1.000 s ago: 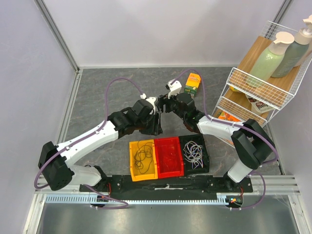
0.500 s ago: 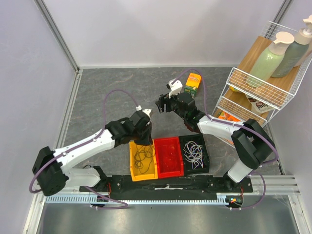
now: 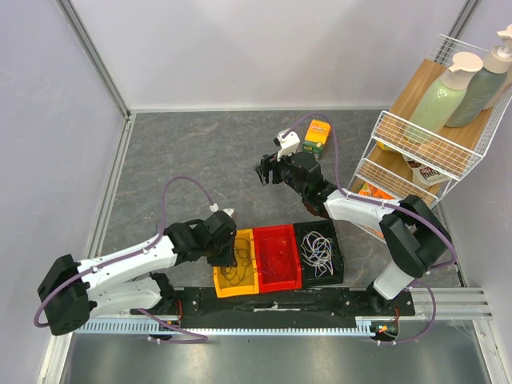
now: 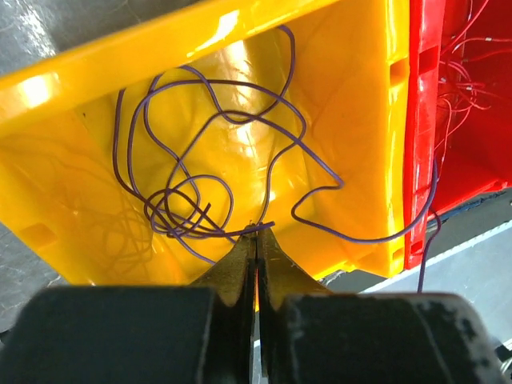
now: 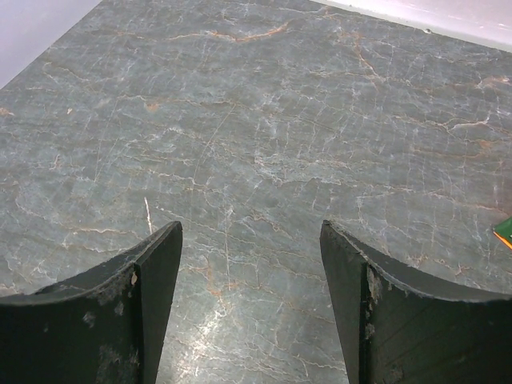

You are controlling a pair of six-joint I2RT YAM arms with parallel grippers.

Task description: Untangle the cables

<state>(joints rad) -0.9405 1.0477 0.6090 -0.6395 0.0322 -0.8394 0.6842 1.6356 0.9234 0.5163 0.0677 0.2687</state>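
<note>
From above, the left gripper (image 3: 230,244) has swung back from mid-table to the yellow bin (image 3: 236,291), while the right gripper (image 3: 266,170) stays put. The left wrist view shows the fingers clenched on a strand of the purple cable (image 4: 170,214), looped inside that bin, so it looks separated. The right wrist view shows jaws spread and empty above the table (image 5: 256,120).

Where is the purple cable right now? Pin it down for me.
In the left wrist view, the purple cable lies looped inside the yellow bin, left of the red bin, one strand pinched by the shut left gripper.
</note>
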